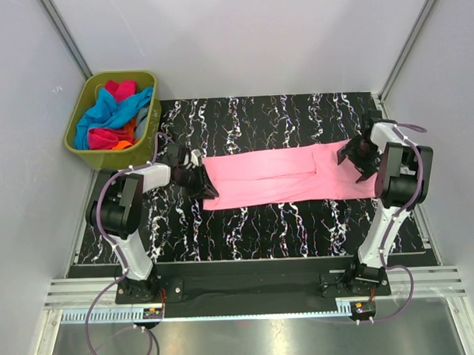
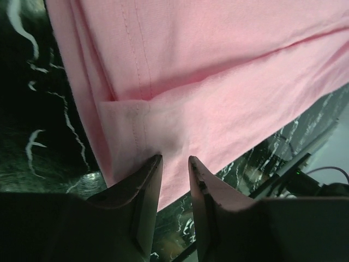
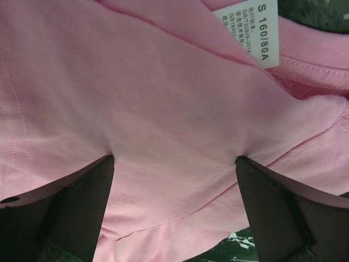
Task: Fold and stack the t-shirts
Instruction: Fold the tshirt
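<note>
While left gripper (image 2: 174, 164) pinches the pink t-shirt (image 1: 284, 176), right gripper (image 3: 174, 164) gapes wide.

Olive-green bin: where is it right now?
In the top view, the olive-green bin sits off the mat's far left corner, behind the left arm, holding unfolded t-shirts.

Light pink cloth short-sleeved t-shirt (image 1: 287, 176) is lying flat, folded lengthwise into a long band, spanning between both sets of fingers; white size label (image 3: 258, 30) is showing beyond the right fingers. Magenta, bright blue, orange and grey cloth t-shirts (image 1: 114, 118) are sitting crumpled together, well beyond the left fingers.
</note>
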Motion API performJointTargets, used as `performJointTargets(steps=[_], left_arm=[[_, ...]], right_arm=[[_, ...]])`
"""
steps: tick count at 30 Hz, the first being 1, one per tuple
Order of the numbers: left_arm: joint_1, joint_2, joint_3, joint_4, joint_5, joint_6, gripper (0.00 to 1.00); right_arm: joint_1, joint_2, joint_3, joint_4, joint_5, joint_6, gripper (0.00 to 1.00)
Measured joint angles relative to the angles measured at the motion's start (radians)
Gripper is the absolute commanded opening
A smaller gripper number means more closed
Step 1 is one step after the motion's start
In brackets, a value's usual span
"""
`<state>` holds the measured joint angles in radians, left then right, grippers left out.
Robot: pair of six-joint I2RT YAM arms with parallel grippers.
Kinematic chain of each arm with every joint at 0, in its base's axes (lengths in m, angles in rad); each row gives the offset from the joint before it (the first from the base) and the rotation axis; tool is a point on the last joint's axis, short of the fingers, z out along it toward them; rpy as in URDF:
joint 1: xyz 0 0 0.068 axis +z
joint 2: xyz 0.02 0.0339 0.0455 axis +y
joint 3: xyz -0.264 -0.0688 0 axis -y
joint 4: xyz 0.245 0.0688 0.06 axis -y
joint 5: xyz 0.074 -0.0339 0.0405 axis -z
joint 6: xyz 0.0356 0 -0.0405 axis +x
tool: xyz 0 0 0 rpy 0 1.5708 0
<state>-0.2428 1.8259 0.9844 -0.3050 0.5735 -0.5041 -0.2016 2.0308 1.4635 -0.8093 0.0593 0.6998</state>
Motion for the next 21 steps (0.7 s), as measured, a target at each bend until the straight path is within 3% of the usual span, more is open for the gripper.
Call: performJointTargets(steps=[10,21], left_arm=[[-0.033,-0.048,-0.112,0.042,0.087,-0.073,0.35],[-0.326,-0.136,-0.239,0.133,0.045,-0.267,0.36]], right_arm=[[0.059,0.239,0.377,-0.089,0.101,-0.175,1.00],[0.209,0.541,0.904,-0.122,0.166,-0.415,1.00]])
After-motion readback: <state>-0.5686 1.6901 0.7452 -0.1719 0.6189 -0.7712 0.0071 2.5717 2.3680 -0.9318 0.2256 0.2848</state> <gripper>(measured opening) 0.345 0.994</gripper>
